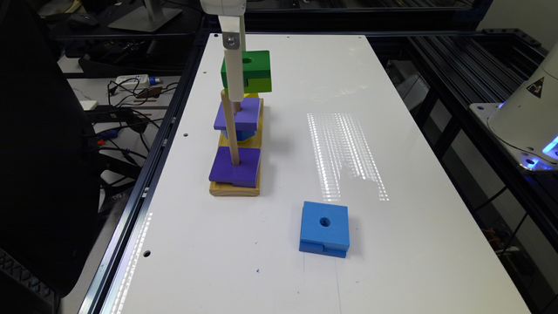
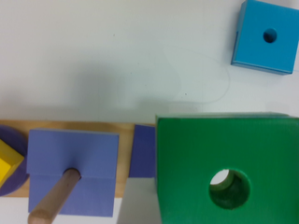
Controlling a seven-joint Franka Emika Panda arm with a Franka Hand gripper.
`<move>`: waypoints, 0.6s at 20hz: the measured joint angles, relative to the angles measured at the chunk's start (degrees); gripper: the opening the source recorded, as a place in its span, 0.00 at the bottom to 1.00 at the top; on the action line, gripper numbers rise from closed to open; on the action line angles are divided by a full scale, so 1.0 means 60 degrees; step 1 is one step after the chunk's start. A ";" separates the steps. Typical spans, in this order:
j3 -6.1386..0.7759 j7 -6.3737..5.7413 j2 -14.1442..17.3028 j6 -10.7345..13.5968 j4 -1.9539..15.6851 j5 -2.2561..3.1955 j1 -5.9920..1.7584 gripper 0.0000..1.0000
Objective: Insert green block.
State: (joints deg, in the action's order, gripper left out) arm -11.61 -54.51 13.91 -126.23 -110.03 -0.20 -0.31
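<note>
Hovering above the wooden peg base point(image 1: 257, 131), the green block point(image 1: 255, 69) is hanging in the jaws; grip state unclear.

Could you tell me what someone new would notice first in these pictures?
The green block held up in the air by the gripper, above the wooden peg base on the exterior view's left. On that base sit purple blocks threaded on pegs, and a blue block lies alone on the white table.
</note>
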 joint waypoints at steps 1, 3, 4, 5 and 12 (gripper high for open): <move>0.0000 0.0000 0.0000 0.0000 0.0000 0.0000 0.0000 0.00; 0.0000 0.0000 0.0000 -0.0002 0.0000 0.0000 0.0000 0.00; 0.0000 0.0000 0.0001 -0.0007 0.0000 0.0000 0.0000 0.00; 0.0001 0.0000 0.0004 -0.0027 0.0001 0.0000 -0.0001 0.00; 0.0009 0.0012 0.0133 -0.0345 0.0056 0.0001 -0.0018 0.00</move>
State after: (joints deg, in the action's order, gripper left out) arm -11.55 -54.44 14.71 -128.30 -109.69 -0.19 -0.43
